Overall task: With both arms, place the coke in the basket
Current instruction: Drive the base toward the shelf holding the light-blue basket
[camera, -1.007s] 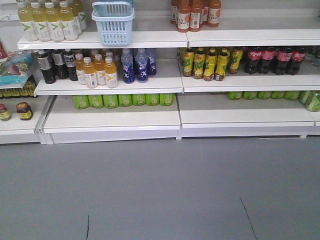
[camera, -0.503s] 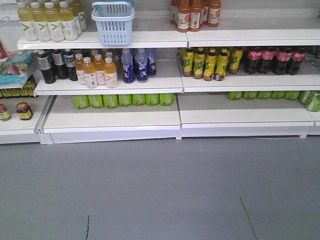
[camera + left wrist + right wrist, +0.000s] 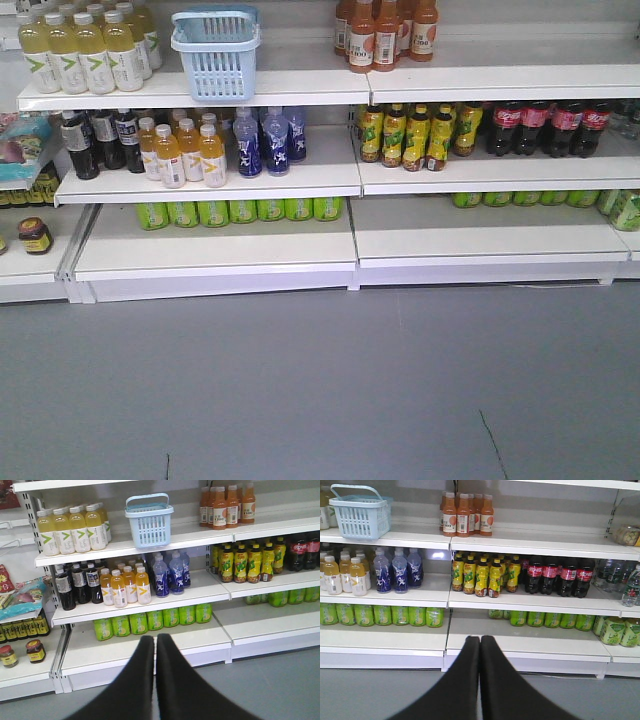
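Observation:
The light blue slotted basket (image 3: 215, 55) stands on the top shelf, left of centre, with its handle up; it also shows as the basket (image 3: 149, 520) in the left wrist view and the basket (image 3: 360, 512) at the right wrist view's upper left. No coke can is in view. My left gripper (image 3: 155, 639) is shut with nothing in it and hangs over the floor, pointing at the bottom shelf. The right gripper (image 3: 480, 639) is shut and empty too, well short of the shelves. Neither arm appears in the front view.
Dark cola bottles with red labels (image 3: 545, 125) stand on the middle shelf at the right, next to yellow-labelled bottles (image 3: 415, 135). Orange bottles (image 3: 385, 30) are top centre and blue bottles (image 3: 265, 140) sit under the basket. Green cans (image 3: 240, 210) line the bottom shelf. Grey floor (image 3: 320, 390) lies in front.
In the front view the whole shelf scene has slid slightly left and down. Nothing on the shelves has moved.

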Motion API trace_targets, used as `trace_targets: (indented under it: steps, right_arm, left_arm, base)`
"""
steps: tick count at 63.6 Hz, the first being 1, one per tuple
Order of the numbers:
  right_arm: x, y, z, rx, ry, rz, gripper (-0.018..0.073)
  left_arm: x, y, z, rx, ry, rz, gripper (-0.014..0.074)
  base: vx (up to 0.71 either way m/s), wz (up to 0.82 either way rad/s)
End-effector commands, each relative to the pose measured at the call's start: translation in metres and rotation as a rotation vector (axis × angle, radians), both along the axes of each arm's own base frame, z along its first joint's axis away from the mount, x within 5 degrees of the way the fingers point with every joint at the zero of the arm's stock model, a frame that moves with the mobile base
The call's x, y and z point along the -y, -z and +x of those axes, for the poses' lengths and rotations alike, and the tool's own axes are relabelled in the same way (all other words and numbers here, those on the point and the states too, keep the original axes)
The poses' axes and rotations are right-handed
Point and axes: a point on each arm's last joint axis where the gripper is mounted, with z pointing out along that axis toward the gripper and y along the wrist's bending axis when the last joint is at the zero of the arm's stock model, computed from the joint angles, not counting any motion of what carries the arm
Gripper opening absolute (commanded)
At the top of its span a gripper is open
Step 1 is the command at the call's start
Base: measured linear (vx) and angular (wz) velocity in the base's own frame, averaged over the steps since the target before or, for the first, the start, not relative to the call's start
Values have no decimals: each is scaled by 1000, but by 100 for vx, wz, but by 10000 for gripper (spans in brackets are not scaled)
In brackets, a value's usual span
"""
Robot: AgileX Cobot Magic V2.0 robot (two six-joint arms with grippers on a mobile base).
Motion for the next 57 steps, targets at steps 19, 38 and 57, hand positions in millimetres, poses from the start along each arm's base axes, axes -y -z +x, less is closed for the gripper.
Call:
trace_targets:
  steps: [19, 38, 57]
  right_arm:
    - [0, -5, 0, 76, 1, -14, -10]
    - [0, -5, 0, 76, 1, -14, -10]
    - [0, -5, 0, 76, 1, -14, -10]
  left_arm:
    - [0, -19, -2, 123, 1, -29, -6]
    - [0, -19, -2, 123, 1, -29, -6]
    - [0, -19, -2, 123, 1, -29, -6]
  base:
    - [19, -2]
    - [21, 3]
    - [22, 12]
